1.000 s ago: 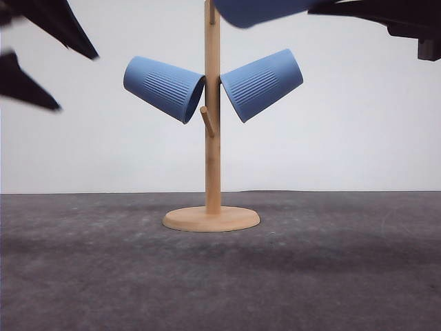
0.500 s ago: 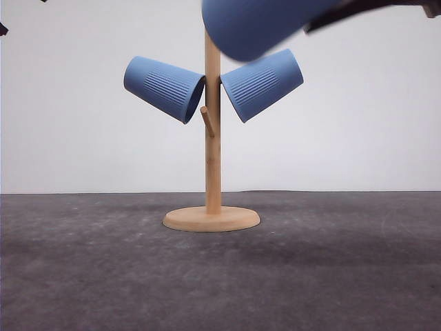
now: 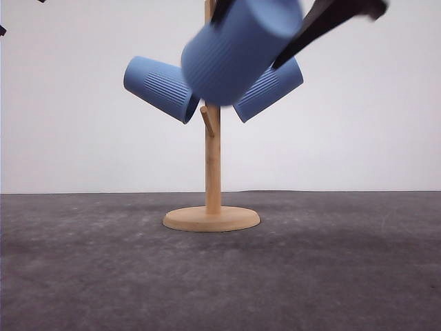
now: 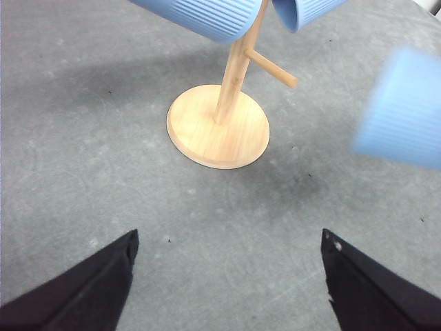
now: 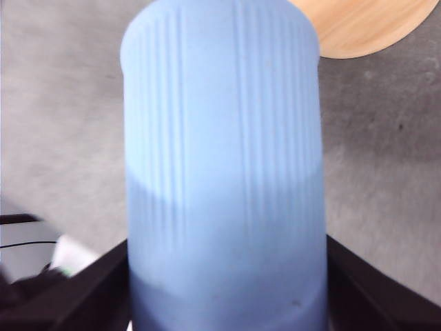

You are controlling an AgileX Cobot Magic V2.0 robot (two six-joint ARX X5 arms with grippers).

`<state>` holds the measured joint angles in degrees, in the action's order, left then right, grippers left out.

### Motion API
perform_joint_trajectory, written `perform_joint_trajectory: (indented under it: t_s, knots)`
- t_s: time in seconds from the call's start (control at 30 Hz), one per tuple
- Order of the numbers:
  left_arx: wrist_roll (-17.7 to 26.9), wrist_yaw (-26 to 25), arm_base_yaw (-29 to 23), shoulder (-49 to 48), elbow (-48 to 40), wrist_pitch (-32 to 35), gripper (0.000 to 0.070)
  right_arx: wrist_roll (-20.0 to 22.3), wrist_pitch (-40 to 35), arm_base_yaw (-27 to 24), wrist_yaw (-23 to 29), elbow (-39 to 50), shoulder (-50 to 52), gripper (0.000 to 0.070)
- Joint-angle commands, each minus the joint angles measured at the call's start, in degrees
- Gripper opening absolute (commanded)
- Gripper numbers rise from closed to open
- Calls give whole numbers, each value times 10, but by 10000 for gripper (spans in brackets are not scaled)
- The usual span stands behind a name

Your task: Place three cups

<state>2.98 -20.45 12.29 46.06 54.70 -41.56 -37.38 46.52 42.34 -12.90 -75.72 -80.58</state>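
On the grey table (image 3: 83, 276), a wooden pegged stand (image 3: 213, 158) is set upright. Item one, left cup (image 3: 160, 88): hung mouth-inward on a peg, tilted so it cannot slide off. Item two, right cup (image 3: 270, 89): hung likewise opposite. Item three, third cup (image 3: 231, 52): gripped by the right gripper (image 5: 227, 303) in front of the post, tilted, judged aimed at the free peg (image 3: 207, 120). Left gripper (image 4: 227, 276): fingers spread, nothing held, kept well apart from the stand.

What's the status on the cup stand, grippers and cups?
Right gripper shut on third cup, in front of the stand. Left gripper open, holding nothing. Two cups hung on pegs. Free front peg just below the held cup.
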Motion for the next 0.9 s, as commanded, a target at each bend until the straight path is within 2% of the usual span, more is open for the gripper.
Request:
perform_joint_trajectory:
  t_s: [0.0,0.23,0.53,0.87]
  knots:
    - [5,1,4,2,12,4,517,18,-3,1,7,-26,-30,319]
    - [5,1,24,2,12,5,517,20,-6,-17,15,-70,-98,319]
    - [5,1,51,2,12,6,517,14,-40,-41,21,-72,-134,339]
    - [5,1,54,2,12,6,517,3,-91,-45,24,-72,-143,350]
